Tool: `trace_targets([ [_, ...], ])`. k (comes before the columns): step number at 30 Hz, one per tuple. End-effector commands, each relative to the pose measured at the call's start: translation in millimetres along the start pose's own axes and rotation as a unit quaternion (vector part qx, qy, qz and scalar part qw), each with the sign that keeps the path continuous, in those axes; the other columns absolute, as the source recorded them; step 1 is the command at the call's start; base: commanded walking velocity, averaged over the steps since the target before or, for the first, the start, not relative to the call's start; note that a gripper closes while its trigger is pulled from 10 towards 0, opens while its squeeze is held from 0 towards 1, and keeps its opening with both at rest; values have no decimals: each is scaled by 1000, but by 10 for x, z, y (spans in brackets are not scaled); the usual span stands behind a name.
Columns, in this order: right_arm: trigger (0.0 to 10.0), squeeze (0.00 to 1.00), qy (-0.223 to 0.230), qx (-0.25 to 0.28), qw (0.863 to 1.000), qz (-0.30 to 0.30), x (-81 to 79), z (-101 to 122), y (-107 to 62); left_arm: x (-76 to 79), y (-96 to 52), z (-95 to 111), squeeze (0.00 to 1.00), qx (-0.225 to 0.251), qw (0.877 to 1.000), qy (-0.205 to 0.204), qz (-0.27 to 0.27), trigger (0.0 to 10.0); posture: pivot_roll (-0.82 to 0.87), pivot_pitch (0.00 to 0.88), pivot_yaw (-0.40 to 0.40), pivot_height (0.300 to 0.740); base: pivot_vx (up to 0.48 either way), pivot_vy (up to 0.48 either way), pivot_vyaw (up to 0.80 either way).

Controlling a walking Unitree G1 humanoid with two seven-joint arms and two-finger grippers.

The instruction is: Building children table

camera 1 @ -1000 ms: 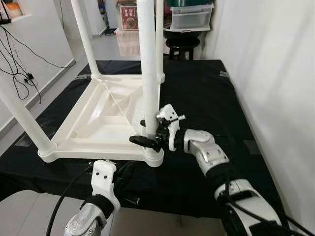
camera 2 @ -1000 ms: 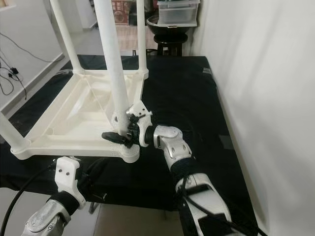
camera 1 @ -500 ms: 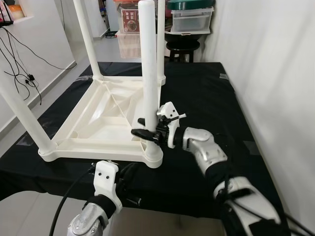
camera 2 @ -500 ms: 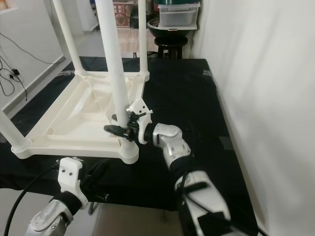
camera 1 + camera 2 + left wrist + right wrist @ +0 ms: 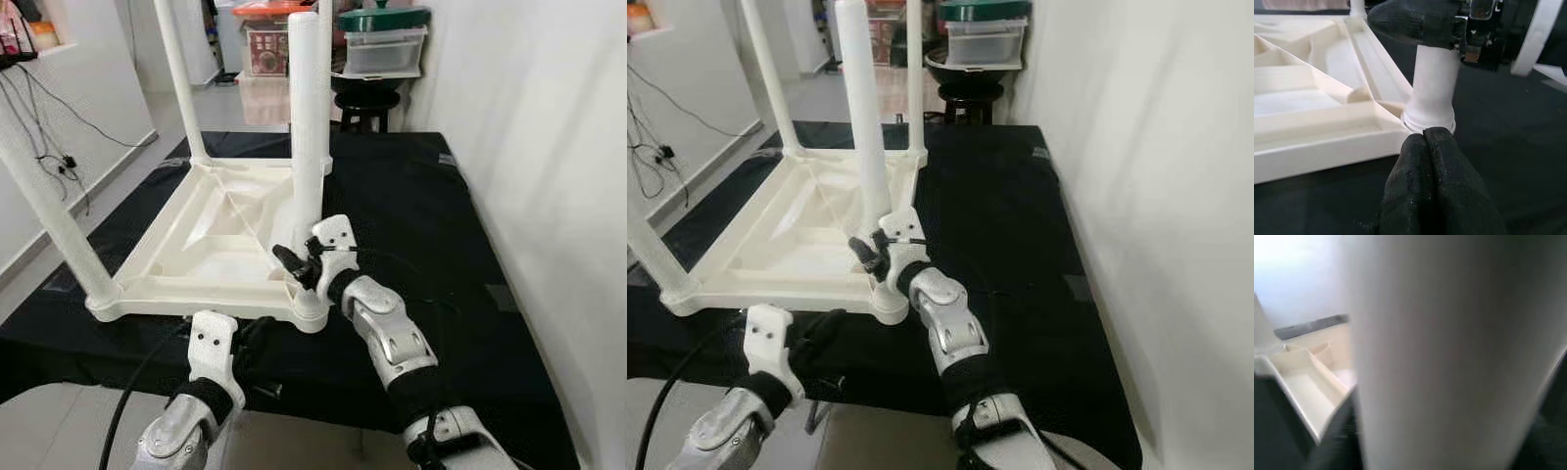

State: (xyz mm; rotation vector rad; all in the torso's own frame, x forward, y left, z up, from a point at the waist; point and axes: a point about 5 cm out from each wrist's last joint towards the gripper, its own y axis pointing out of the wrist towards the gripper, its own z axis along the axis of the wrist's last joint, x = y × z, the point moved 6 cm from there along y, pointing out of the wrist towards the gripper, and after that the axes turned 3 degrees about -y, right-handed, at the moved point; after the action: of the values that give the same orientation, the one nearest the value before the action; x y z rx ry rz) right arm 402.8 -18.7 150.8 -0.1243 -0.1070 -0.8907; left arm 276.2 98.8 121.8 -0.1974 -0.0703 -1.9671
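R end effector (image 5: 296, 262) clamped on table leg (image 5: 308, 147)

Left eye view. An upturned white plastic children's table (image 5: 211, 235) lies top-down on a worktop (image 5: 411, 206) draped in black cloth, its legs pointing upward. The right claw (image 5: 294, 266) sits at the base of the near-right leg (image 5: 307, 147), just above the corner socket (image 5: 309, 311), its black fingers (image 5: 285, 259) against the leg. The left claw (image 5: 257, 343) is held up at the worktop's near edge, beside that same corner. Behind the worktop stand a dark stool (image 5: 367, 98) and clear storage boxes (image 5: 384, 49). A white wall (image 5: 549, 147) borders the right side; cables (image 5: 44, 147) hang at the left.
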Motion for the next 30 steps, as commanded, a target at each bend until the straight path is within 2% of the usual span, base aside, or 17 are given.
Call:
trace_targets([
  [1,10000,1000,6,5,999,52,-60,27,8,-50,-38,-11,0,-4,1000,3,10,10000,-32,0,32,740,0,0,0],
  [2,10000,1000,6,5,999,52,-60,27,8,-50,-38,-11,0,-4,1000,3,10,10000,-32,0,32,740,0,0,0],
  [3,10000,1000,4,15,996,85,-98,88,-3,-55,-47,-3,0,1,1000,-1,10,10000,-32,0,32,740,0,0,0],
  [4,10000,1000,-13,29,990,136,-114,200,-7,-17,-10,17,0,9,1000,2,0,10000,-34,0,31,740,0,0,0],
  [5,10000,890,-19,52,972,229,-182,364,-53,59,85,14,0,14,1000,8,-16,10000,-43,0,31,740,0,0,0],
  [8,10000,890,-19,55,966,250,-221,409,-89,78,114,6,0,13,1000,10,-19,10000,-43,0,31,740,0,0,0],
  [9,10000,0,-30,56,958,280,-283,433,-130,94,146,-28,0,7,1000,15,-22,10000,-40,0,27,740,0,0,0],
  [10,10000,0,-42,52,948,311,-345,432,-172,100,165,-72,0,-1,999,23,-25,10000,-42,0,26,740,0,0,0],
  [11,10000,0,-42,52,948,311,-345,432,-172,100,165,-72,0,-1,999,23,-25,10000,-42,0,26,740,0,0,0],
  [14,10000,0,-46,35,931,361,-403,396,-207,90,173,-89,0,-5,1000,14,-26,10000,-30,0,18,740,0,0,0],
  [16,10000,0,-35,26,930,365,-397,374,-173,64,151,-100,0,-8,1000,14,-21,10000,-24,0,16,740,0,0,0],
  [17,4039,0,-27,17,933,359,-375,347,-126,33,128,-82,0,-7,1000,9,-14,10000,-15,0,17,740,0,0,0],
  [18,4039,0,-27,17,933,359,-375,347,-126,33,128,-82,0,-7,1000,9,-14,10000,-15,0,17,740,0,0,0],
  [19,0,0,-11,5,932,363,-373,279,-123,-24,98,-56,0,-5,1000,9,-3,10000,-11,0,21,740,0,0,0],
  [27,0,0,-1,10,918,396,-383,183,-267,-98,112,17,0,11,1000,4,2,10000,-40,0,48,740,0,0,0],
  [29,0,0,-1,10,918,396,-383,183,-267,-98,112,17,0,11,1000,4,2,10000,-40,0,48,740,0,0,0],
  [30,0,0,-4,20,925,378,-300,177,-292,-91,116,44,0,18,1000,0,-1,10000,-46,0,56,740,0,0,0],
])
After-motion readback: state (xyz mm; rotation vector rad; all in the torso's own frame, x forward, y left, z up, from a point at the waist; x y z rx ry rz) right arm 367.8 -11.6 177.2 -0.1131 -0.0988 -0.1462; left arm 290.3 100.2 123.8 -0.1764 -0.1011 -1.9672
